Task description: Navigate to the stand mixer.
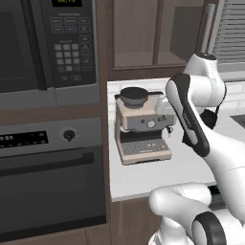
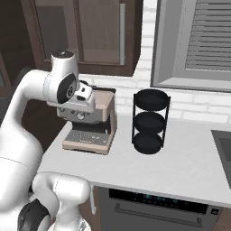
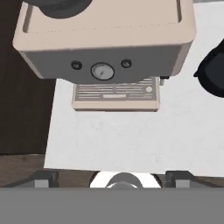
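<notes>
A tall dark oven (image 1: 48, 182) is set in the wall on the left. A grey microwave (image 1: 28, 48) is fitted above it. Small green signs glow at the top of the microwave's button panel, but they are too blurry to be read. The marks on its buttons are too small to be read as well. A row of tiny light marks is seen on the oven's front, and these cannot be read either.

A pale bench (image 1: 158, 174) is seen just right of the oven. Brown cupboards (image 2: 90, 31) are hung above it, and a window with grey blinds (image 2: 207, 40) is set in the white brick wall.

A beige coffee machine (image 1: 141, 127) with a black round top is stood at the left end of the bench. A round dial and two small knobs are seen on its front. No name or writing can be made out on it. A black rack (image 2: 151, 122) with three round shelves is stood just beside it, on its right.

The pincer (image 3: 111, 177) is held above the bench edge, in front of the coffee machine. Its two fingers (image 3: 41, 178) are spread wide. Nothing is held between them, and nothing is touched.
</notes>
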